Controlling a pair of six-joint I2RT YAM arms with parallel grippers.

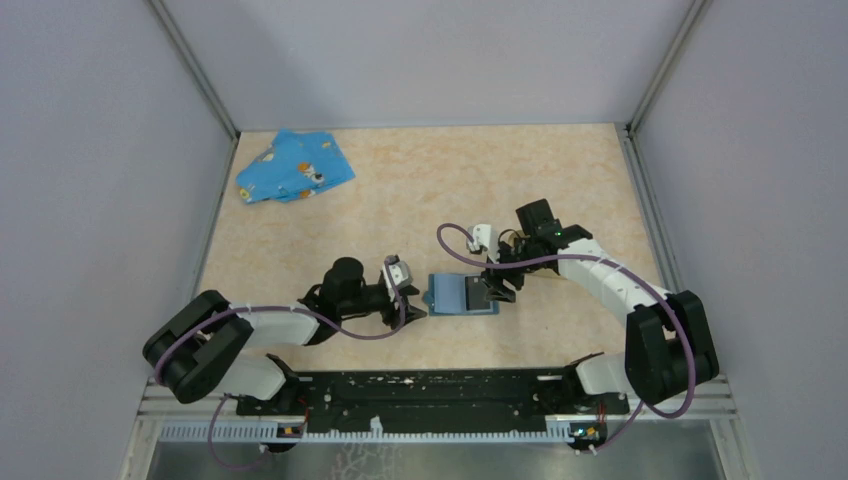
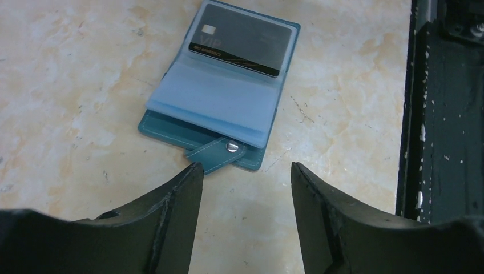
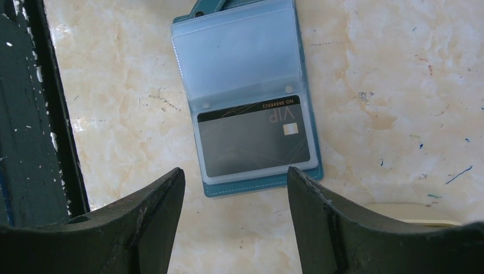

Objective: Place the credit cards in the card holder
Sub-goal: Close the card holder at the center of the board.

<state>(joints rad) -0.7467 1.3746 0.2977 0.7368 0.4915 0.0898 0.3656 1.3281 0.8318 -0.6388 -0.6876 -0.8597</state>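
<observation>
**benchrat:** What are the left fingers point(image 2: 177, 205) doing? Gripping anything?

**yam_fan:** Nope. They're spread wide with only bare worktop point(image 2: 68, 85) in the gap, holding and touching nothing. The card holder point(image 2: 211, 108), a teal folding one with clear plastic sleeves, lies open flat just ahead of the tips. Its snap tab point(image 2: 220, 153) is the closest bit, poking out right in front of the left-hand tip, very near but apart.

**benchrat:** And the card?

**yam_fan:** There's one black credit card point(image 2: 242, 45) with "VIP" printed on it. It's tucked in the sleeve at the holder's far end as seen from the left fingers. That's the near end for the other arm.

**benchrat:** Right side the same?

**yam_fan:** Pretty much. The right fingers point(image 3: 160, 211) are spread too, about as wide as the holder, with nothing pinched. The card end of the holder sits just beyond the tips, lined up with the gap. From above they overlap that end, so I can't tell if they're touching it.

**benchrat:** Anything else nearby?

**yam_fan:** A black rail point(image 2: 439, 114) runs beside both pairs of fingers. A pale beige edge point(image 3: 411, 212) peeks out behind the right-hand tip of the right fingers, too little of it to say what it is. A blue patterned cloth point(image 1: 295, 168) lies well away in the far corner.
</observation>
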